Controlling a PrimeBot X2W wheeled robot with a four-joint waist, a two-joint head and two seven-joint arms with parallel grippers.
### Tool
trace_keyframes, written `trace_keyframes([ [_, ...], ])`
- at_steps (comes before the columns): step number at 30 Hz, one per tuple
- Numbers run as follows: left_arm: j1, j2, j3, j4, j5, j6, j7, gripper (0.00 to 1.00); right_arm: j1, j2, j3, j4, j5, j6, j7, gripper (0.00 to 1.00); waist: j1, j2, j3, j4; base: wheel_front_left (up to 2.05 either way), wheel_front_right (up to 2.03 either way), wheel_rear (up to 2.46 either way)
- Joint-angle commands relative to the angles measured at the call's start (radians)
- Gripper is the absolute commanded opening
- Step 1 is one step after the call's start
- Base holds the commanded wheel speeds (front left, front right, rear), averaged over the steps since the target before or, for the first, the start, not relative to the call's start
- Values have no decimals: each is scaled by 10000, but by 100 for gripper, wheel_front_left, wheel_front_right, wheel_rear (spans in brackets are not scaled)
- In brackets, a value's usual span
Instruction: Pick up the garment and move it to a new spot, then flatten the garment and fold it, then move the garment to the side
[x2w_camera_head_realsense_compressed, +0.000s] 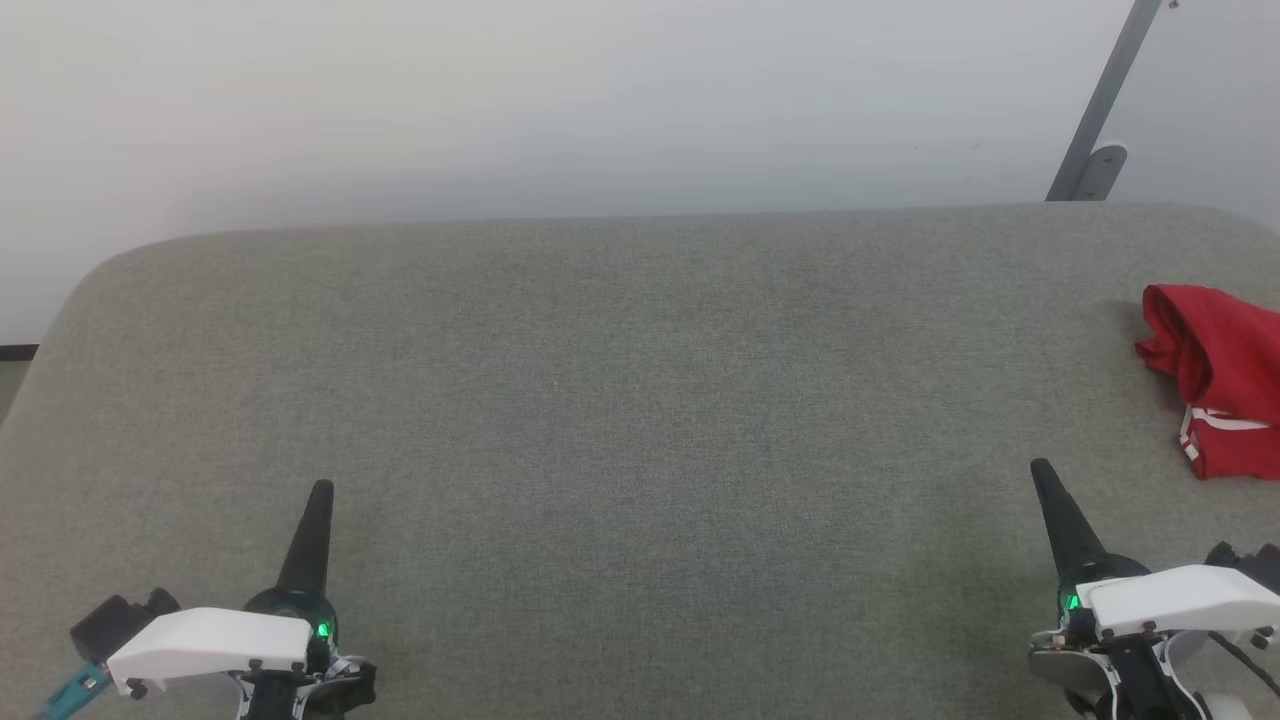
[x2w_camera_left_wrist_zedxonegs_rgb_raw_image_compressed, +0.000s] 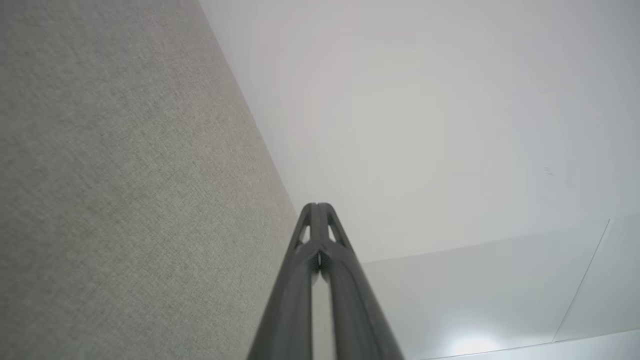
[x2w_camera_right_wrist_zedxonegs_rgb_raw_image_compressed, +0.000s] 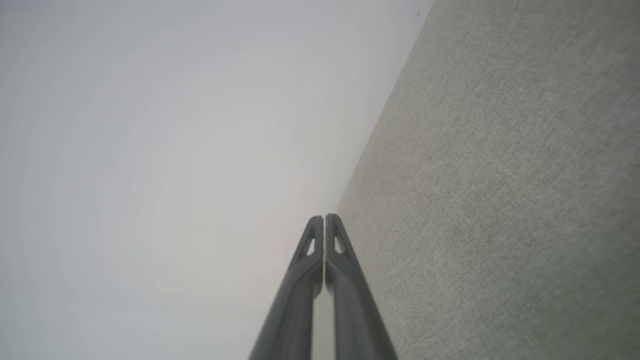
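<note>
The left gripper (x2w_camera_head_realsense_compressed: 318, 492) is seen at the near edge of the grey fabric-covered table (x2w_camera_head_realsense_compressed: 640, 400), toward its near left corner. It is clenched, nothing is grasped, and the tip is pointed at the far edge. The right gripper (x2w_camera_head_realsense_compressed: 1042, 470) is seen at the near edge toward the near right corner, likewise clenched on nothing, with its tip leaned slightly left. In the left wrist view the two dark fingers (x2w_camera_left_wrist_zedxonegs_rgb_raw_image_compressed: 295, 300) are pressed together at the tips, with table fabric beside them on one side and pale wall on the other. In the right wrist view the fingers (x2w_camera_right_wrist_zedxonegs_rgb_raw_image_compressed: 300, 300) are closed tip to tip as well.

The garment (x2w_camera_head_realsense_compressed: 1215, 375) is left crumpled in a red heap at the right edge of the table, past the right gripper and apart from it, untouched. White striped trim is shown on its near part. It is cut off by the picture edge. A grey metal post (x2w_camera_head_realsense_compressed: 1100, 110) is mounted behind the far right corner, against a pale wall (x2w_camera_head_realsense_compressed: 600, 100).
</note>
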Motion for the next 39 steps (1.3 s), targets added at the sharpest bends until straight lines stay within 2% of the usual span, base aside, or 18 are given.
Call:
trace_keyframes([
  [1, -209, -2, -12, -43, -187, -19, 84, 0, -161, 7, -34, -120, 241, 3, 42, 0, 0, 0, -3, 1, 0, 0, 0],
  [39, -486, -248, -181, 23, -2596, -28, 810, 0, -250, 250, -138, -204, 2867, 4, 457, 0, 0, 0, -72, 9, 0, 0, 0],
])
